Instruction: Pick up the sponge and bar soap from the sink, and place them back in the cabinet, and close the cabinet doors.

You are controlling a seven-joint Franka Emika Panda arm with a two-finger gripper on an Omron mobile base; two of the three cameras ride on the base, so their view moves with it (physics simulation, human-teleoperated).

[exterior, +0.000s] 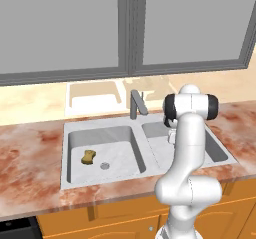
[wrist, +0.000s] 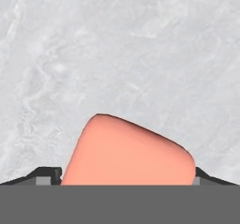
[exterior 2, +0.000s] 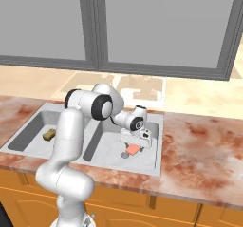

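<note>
Step in hand: grasping the bar soap (exterior 2: pixel 133 149) on the floor of the sink's (exterior 2: pixel 159 140) right basin.
Gripper (wrist: pixel 127 180): low over the soap, a dark fingertip (wrist: pixel 45 174) at each side; whether the tips press it yet I cannot tell.
Sponge (exterior: pixel 89 156): in the left basin, beside the drain, well apart from the arm.
Next move: probably pinch the soap firmly, then lift straight up clear of the basin wall.

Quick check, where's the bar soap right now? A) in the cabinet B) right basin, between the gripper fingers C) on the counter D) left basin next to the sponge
B: the bar soap lies on the right basin floor of the sink under the gripper, a fingertip on each side; the sponge sits alone in the left basin.
</note>
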